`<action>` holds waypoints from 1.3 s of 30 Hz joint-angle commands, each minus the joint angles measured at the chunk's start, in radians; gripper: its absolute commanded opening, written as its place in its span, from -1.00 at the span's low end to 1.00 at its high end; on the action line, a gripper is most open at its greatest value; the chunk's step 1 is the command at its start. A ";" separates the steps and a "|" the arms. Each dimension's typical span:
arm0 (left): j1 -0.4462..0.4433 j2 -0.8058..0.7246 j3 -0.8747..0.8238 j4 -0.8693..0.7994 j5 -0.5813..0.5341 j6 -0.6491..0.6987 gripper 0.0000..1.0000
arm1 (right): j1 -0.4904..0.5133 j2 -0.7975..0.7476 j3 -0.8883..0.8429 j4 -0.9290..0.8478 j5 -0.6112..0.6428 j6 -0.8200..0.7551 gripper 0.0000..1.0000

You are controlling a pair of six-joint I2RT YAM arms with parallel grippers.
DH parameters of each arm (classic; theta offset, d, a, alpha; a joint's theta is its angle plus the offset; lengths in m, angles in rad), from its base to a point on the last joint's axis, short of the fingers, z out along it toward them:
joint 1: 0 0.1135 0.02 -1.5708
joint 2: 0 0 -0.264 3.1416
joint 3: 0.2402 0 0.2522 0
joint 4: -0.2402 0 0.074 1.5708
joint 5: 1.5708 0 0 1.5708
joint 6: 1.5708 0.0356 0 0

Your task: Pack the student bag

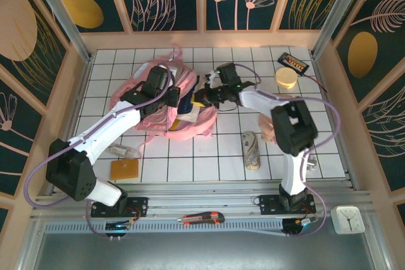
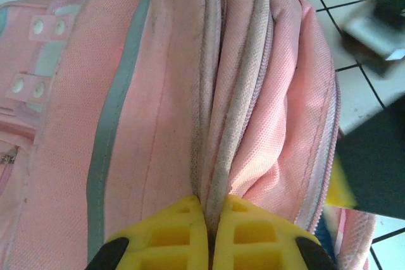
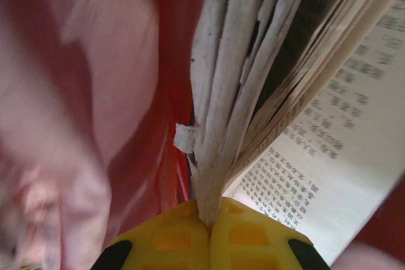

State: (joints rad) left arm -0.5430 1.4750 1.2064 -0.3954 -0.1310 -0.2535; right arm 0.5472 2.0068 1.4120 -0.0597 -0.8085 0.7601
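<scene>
The student bag (image 1: pixel 166 126), a big soft pink backpack, lies left of the table's middle with its mouth facing right. My left gripper (image 1: pixel 163 91) is on its upper side. In the left wrist view the yellow fingers (image 2: pixel 171 232) are shut on the grey-piped rim of the bag (image 2: pixel 152 93), with my left gripper (image 2: pixel 211 202) pinching that edge. My right gripper (image 1: pixel 204 97) is at the bag's mouth, shut on a book (image 1: pixel 190 110). Seen from the right wrist, my right gripper (image 3: pixel 210 212) clamps a bunch of the book's pages (image 3: pixel 247 61), with pink bag fabric (image 3: pixel 69 105) on the left.
A yellow round block (image 1: pixel 286 78) and a black device (image 1: pixel 293 62) sit at the back right. A rolled item (image 1: pixel 252 150) and a peach-pink cloth (image 1: pixel 268 132) lie near the right arm. An orange square (image 1: pixel 124 169) lies front left. A cutter (image 1: pixel 201 219) rests on the front rail.
</scene>
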 commanded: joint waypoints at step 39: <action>0.419 -0.465 -0.851 0.361 0.384 -0.862 0.44 | 0.148 -0.309 -0.326 -0.172 0.341 -0.010 0.44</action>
State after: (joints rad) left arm -0.1596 1.0077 0.3897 -0.1722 0.2016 -1.0100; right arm 0.6884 1.6962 1.0836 -0.2584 -0.4866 0.7395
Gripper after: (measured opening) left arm 0.728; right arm 0.718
